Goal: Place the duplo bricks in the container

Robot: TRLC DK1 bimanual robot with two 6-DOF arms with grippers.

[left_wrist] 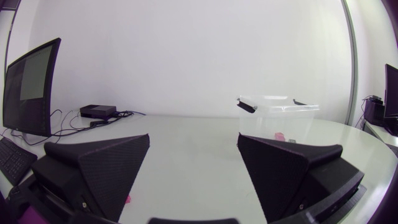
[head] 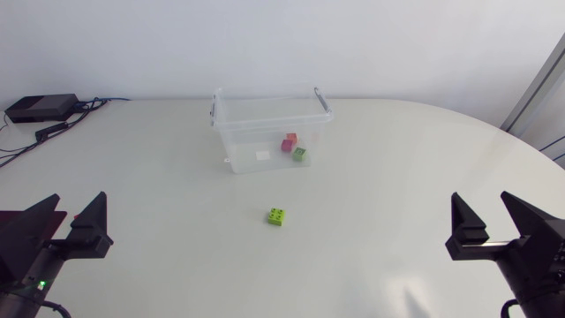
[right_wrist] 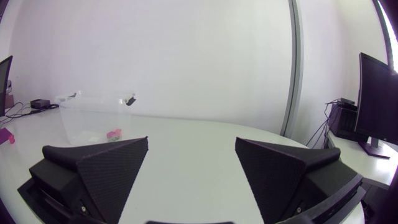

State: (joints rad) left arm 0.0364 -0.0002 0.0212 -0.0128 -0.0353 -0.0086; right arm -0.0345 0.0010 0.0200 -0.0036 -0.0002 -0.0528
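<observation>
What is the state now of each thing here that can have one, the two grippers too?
container: upright, no lid on, bricks inside.
pink brick: in the container.
green brick: in the container.
lime brick: on the table, outside the container, studs up.
left gripper: fingers open, empty.
right gripper: fingers open, empty.

Bright, even light; soft shadows

Container (left_wrist: 280, 118) beyond open pincer (left_wrist: 194, 155)
</observation>
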